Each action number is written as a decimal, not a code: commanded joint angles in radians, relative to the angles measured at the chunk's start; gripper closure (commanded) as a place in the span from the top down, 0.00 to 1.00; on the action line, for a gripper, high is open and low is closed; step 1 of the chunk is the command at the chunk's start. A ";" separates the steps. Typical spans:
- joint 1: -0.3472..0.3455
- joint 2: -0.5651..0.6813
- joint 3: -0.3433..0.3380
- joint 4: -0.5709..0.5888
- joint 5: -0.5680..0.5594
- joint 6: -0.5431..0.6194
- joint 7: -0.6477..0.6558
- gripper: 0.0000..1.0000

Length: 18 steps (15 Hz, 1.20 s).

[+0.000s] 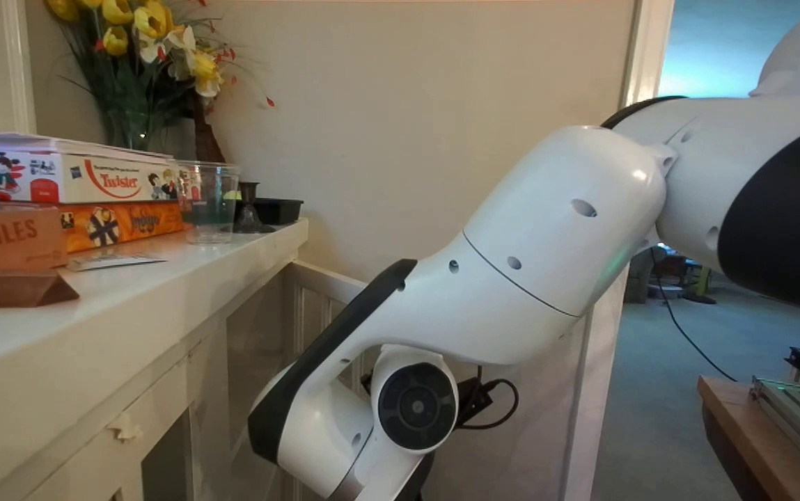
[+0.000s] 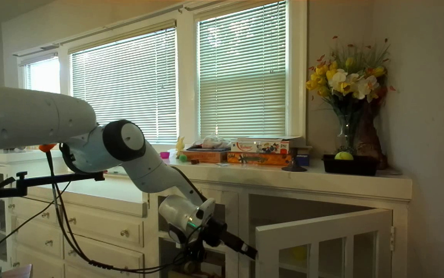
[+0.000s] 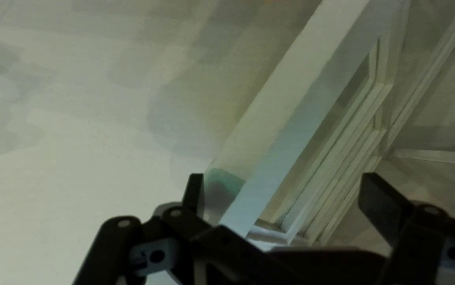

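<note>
The white cabinet door with window panes point(image 2: 322, 223) stands swung open on its hinges at the right end of the cabinet. My gripper point(image 2: 251, 251) is at the free edge of this door. In the wrist view my gripper point(image 3: 282, 178) is open, its two black fingers wide apart. The door frame point(image 3: 290, 118) runs slantwise between the fingers. The left finger is close beside the door's outer face; whether it touches cannot be told. The right finger is on the inner side, apart from the door. In an exterior view the open door's top edge point(image 1: 330, 278) shows behind the arm; the gripper is out of view there.
On the white cabinet top point(image 1: 253, 254) stand game boxes point(image 2: 260, 146), a clear plastic cup point(image 1: 210, 209), a dark candle holder point(image 2: 294, 164), a black tray point(image 2: 350, 165) with a yellow-green ball point(image 2: 344, 155), and a flower vase point(image 2: 347, 135). Cables point(image 2: 129, 269) hang from the arm.
</note>
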 commanded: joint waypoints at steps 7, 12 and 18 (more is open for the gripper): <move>-0.033 0.001 -0.031 -0.021 0.043 0.009 0.018 1.00; -0.045 0.003 -0.068 -0.044 0.117 0.012 0.037 1.00; -0.038 -0.019 -0.073 -0.163 0.194 0.012 0.149 1.00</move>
